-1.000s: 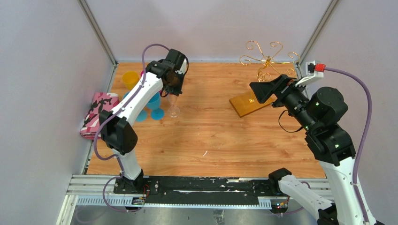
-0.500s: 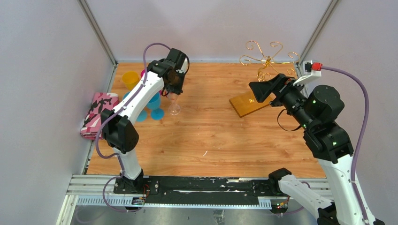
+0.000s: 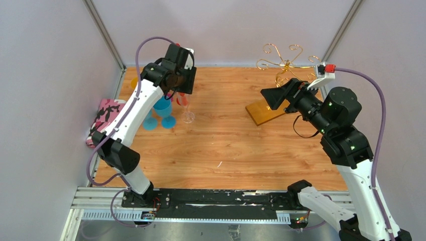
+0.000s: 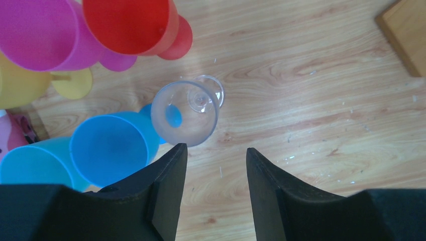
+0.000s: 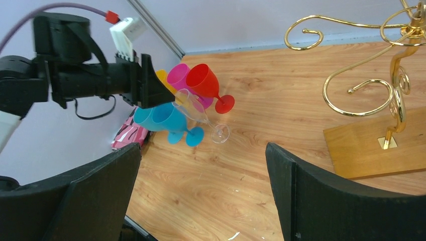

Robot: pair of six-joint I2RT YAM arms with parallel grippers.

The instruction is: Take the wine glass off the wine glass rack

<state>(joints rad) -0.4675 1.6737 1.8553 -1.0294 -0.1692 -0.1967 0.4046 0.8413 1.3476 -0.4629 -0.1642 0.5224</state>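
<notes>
In the left wrist view, the right edge cut the flat amber wooden base (image 4: 408, 35); the top edge cut the magenta plastic goblet (image 4: 35, 30).

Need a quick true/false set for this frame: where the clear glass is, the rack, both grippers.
1. The wine glass hangs from the wine glass rack. False: it stands on the table next to a blue glass.
2. The left gripper is open, with nothing between its fingers. True.
3. The right gripper is clamped on the rack's wooden base. False: it is open, holds nothing and sits apart from the base.
4. No glass shows on the rack's gold wire arms. True.
5. The red glass stands alone at the right side of the table. False: it is in the coloured cluster on the left.
</notes>
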